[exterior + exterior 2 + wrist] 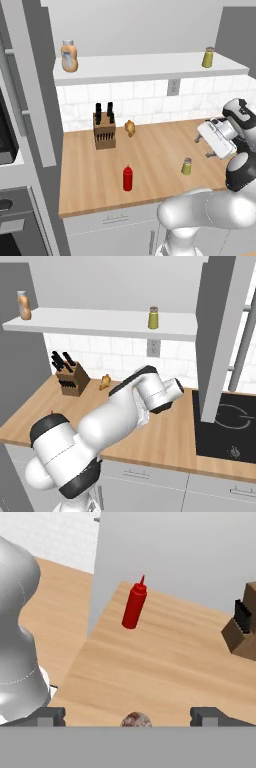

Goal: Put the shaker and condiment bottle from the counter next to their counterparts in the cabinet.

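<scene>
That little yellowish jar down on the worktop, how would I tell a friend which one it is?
Start at the light-wood counter under the white wall shelf. The shaker stands upright near the counter's front edge, to the right of the red condiment bottle. It is short, olive-yellow and grey-capped; its twin stands up on the shelf, not the counter.

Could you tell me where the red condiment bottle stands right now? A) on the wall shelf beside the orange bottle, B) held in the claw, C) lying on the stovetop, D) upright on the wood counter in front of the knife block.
D: the condiment bottle stands upright on the counter, nearer the front edge than the knife block.
</scene>
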Robot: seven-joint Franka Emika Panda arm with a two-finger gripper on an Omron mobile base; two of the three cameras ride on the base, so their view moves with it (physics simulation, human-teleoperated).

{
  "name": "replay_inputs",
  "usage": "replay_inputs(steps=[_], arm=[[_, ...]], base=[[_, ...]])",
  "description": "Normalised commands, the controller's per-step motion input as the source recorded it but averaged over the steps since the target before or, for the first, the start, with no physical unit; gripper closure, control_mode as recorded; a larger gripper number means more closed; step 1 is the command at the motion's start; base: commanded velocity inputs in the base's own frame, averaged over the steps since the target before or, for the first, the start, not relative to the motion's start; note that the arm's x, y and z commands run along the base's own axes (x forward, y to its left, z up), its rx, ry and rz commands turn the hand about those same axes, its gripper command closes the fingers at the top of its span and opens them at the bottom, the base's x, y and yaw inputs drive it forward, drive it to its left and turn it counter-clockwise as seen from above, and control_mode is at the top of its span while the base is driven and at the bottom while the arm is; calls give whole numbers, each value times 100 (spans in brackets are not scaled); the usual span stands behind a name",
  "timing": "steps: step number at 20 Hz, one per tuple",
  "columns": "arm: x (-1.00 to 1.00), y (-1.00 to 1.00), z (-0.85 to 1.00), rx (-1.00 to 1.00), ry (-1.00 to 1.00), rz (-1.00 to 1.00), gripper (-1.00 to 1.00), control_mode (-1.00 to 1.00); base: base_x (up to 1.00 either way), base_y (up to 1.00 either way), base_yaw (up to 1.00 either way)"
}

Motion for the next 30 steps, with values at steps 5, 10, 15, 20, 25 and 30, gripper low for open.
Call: replay_inputs(steps=[5,10,15,20,25,30], arm=[[-2,20,-39,0,1,0,-100,-100],[0,5,-15,0,0,0,-100,-100],[0,26,-32,0,0,-3,-100,-100],[0,15,-12,0,-1,-6,-100,-100],[0,0,-3,0,-12,-16,-100,-100],[2,3,-13,0,-4,-9,-100,-100]], base=[[0,0,0],[0,0,0],[0,0,0],[0,0,0],[0,0,0],[0,0,0]])
